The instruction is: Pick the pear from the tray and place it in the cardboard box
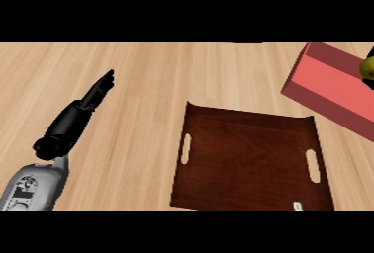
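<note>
The yellow-green pear (368,67) shows only partly at the right edge, over the reddish box (327,86) at the upper right. A dark sliver of my right hand (369,83) lies just under the pear, mostly cut off by the edge. Whether it holds the pear I cannot tell. The dark brown tray (248,158) with two slot handles lies in the middle right with nothing on it. My left hand (80,111) rests at the left, open, fingers straight and pointing up and to the right, well clear of the tray.
The light wooden counter (146,74) spreads around the tray and box. A small white mark (297,205) sits at the tray's near right corner. My grey left forearm (33,185) comes in from the lower left.
</note>
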Motion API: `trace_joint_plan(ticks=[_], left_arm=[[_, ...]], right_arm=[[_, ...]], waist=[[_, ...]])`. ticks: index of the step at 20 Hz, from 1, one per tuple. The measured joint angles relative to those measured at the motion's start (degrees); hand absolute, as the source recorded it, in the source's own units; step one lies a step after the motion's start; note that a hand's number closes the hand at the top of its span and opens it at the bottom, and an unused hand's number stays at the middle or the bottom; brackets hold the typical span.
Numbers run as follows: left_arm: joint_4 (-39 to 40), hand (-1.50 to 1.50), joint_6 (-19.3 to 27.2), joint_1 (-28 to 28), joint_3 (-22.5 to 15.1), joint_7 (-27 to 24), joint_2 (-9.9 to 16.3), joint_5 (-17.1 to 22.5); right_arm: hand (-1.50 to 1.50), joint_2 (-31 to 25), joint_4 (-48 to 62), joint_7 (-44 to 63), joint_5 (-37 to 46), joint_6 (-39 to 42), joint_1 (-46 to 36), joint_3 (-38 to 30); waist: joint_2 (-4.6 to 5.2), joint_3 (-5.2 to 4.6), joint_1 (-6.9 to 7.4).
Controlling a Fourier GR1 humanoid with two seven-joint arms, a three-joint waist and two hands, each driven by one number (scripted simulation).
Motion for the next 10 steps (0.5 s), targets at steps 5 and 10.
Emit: trace_joint_plan(ticks=[5,10], left_arm=[[0.6,0.00,0.0,-1.2,-0.2,0.0,-0.5,-0.4],[1.1,0.00,-0.2,-1.8,0.2,-0.1,-0.7,-0.3]], right_arm=[[-1.50,-1.4,8.8,-4.7,4.4,3.9,-2.5,2.7],[-1.50,-1.7,14.1,-14.0,5.9,7.7,-3.5,3.6]], waist=[[0.30,0.04,0.47],[0.33,0.11,0.43]])
